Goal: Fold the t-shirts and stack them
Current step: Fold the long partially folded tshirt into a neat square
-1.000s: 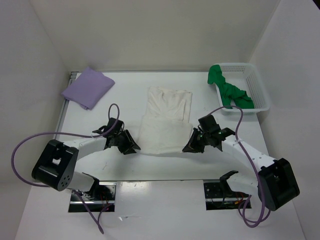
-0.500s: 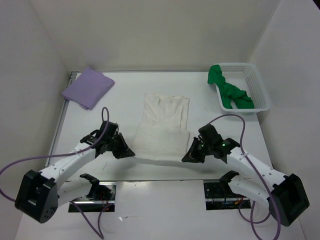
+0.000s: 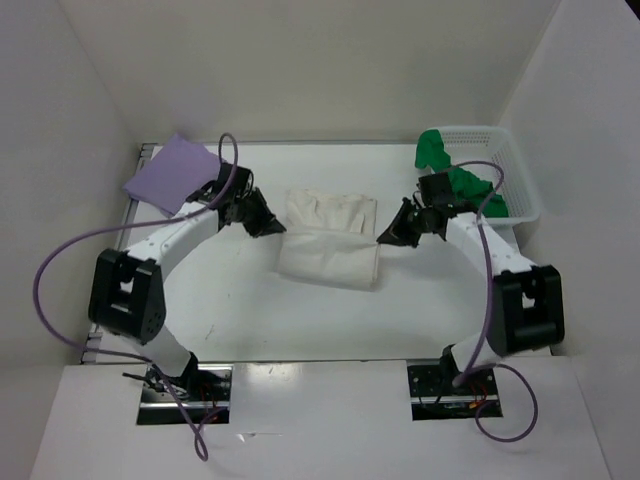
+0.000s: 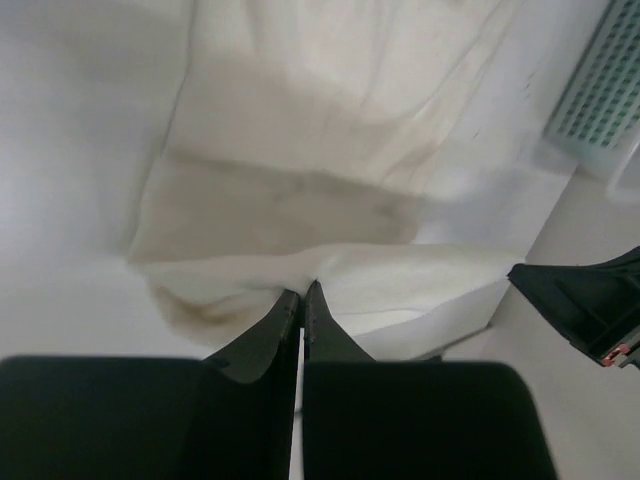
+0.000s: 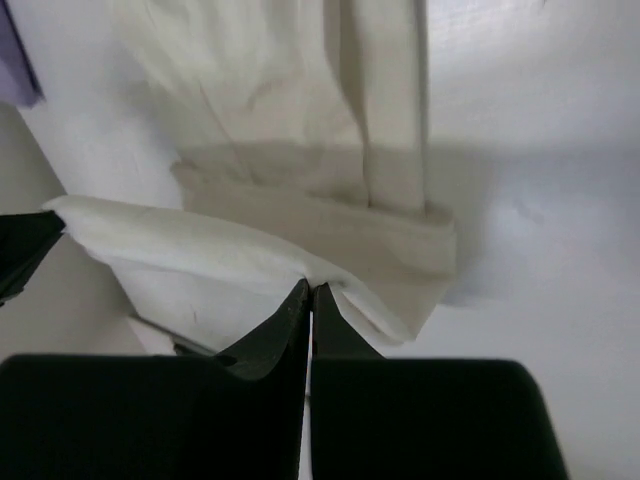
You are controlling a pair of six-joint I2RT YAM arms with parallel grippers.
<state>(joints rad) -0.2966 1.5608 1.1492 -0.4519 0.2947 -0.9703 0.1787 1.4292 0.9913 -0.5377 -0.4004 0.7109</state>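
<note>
Top view: clamped on white tee w/ both pincers, left gripper at its left edge, right gripper at its right edge, jaws together on cloth. Lying mid-table, nearer far edge; near part doubled, top layer's edge held across shirt's middle. Gripped at both ends prob. to keep that edge straight and taut for a square fold. Parked at far-left corner: lavender tee, folded flat, likely base of stack. Slumped in basket at far-right corner: green tee, unfolded, draped over rim.

Left wrist: thin cloth layer pinched between closed fingertips, raised over layers beneath w/ shadow under it, so apparently not yet laid flat.

Right wrist: same. Shut on lifted corner, above lower layer w/ tucked sleeve. Next, by judgement: lower and let go together.
</note>
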